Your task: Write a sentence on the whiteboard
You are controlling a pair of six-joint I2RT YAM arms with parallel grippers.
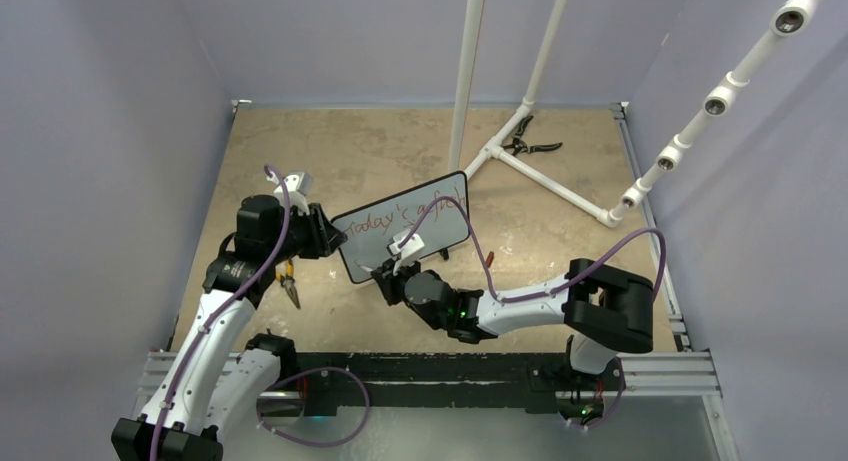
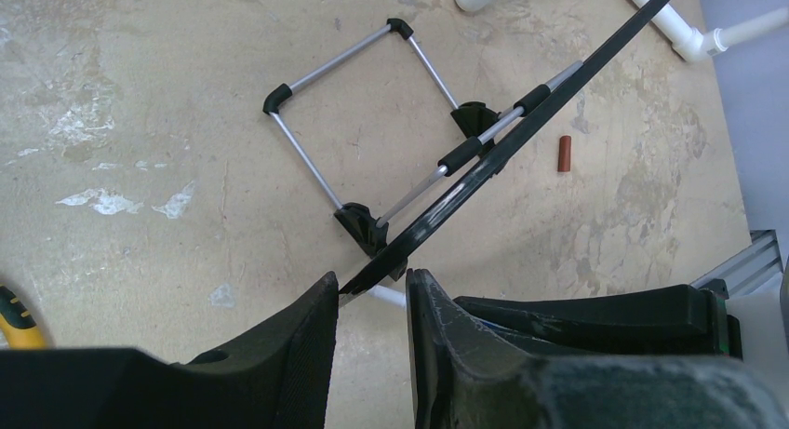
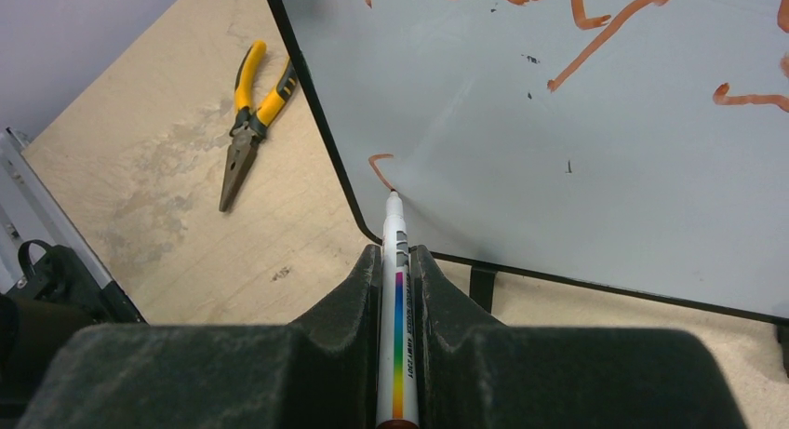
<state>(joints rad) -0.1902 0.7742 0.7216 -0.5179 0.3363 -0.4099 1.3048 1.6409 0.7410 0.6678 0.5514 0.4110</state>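
The right gripper [image 3: 397, 254] is clamped tight on a white marker [image 3: 394, 299] with a rainbow stripe down its barrel. The marker's tip touches the whiteboard [image 3: 577, 187] at its lower left corner, at the end of a short red hook of ink. Above that on the board runs the sentence [image 1: 415, 213], red cursive slanting up towards the board's far right corner; only its first line is there, and I can make out "Today's a" and a little more.

The left gripper [image 2: 372, 285] has the whiteboard by its left edge, the two jaws drawn in narrow on either side of the thin black frame. The board itself stands upright in the middle of the table [image 1: 380, 141], propped on a wire stand [image 2: 344, 66] behind it.

Just left of the board lie yellow-handled pliers [image 3: 247, 122]. Just right of the board a small red cap [image 2: 564, 154] lies on the table. Well behind the board's right end, black cutters [image 1: 527, 141] rest beside a white pipe frame [image 1: 545, 176].
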